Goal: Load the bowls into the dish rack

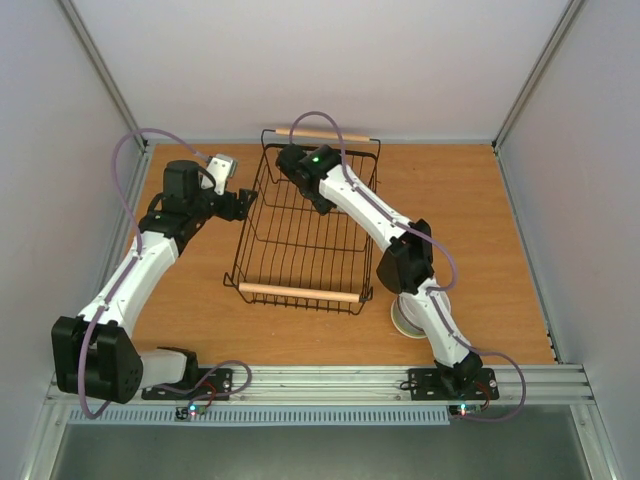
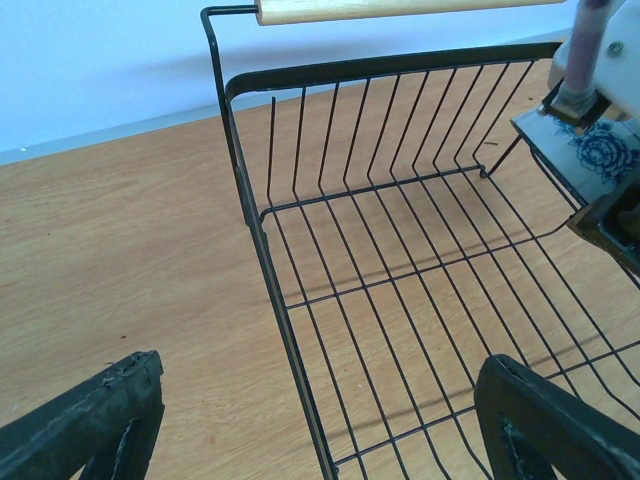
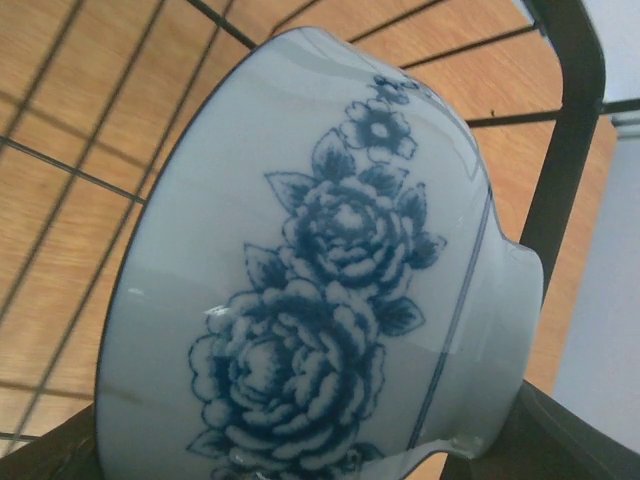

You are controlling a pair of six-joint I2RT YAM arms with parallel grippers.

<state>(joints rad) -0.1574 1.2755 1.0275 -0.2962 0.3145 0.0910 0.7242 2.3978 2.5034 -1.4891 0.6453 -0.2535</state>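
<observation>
Seen from overhead, a plain white bowl (image 1: pixel 408 318) sits on the wooden tabletop (image 1: pixel 490 230) by the near right corner of the black wire dish rack (image 1: pixel 300 240), partly hidden under the right arm. Farther back, the left gripper (image 1: pixel 238 205) hovers beside the rack's left wall. Its wrist camera shows its jaws wide apart and holding nothing, with the rack's rim running between its fingers (image 2: pixel 95 430). At the rack's far end the right gripper (image 1: pixel 292 160) reaches over the basket. Its wrist camera reveals its jaws gripping a white bowl with blue flowers (image 3: pixel 320 300), the rack's floor wires behind it.
</observation>
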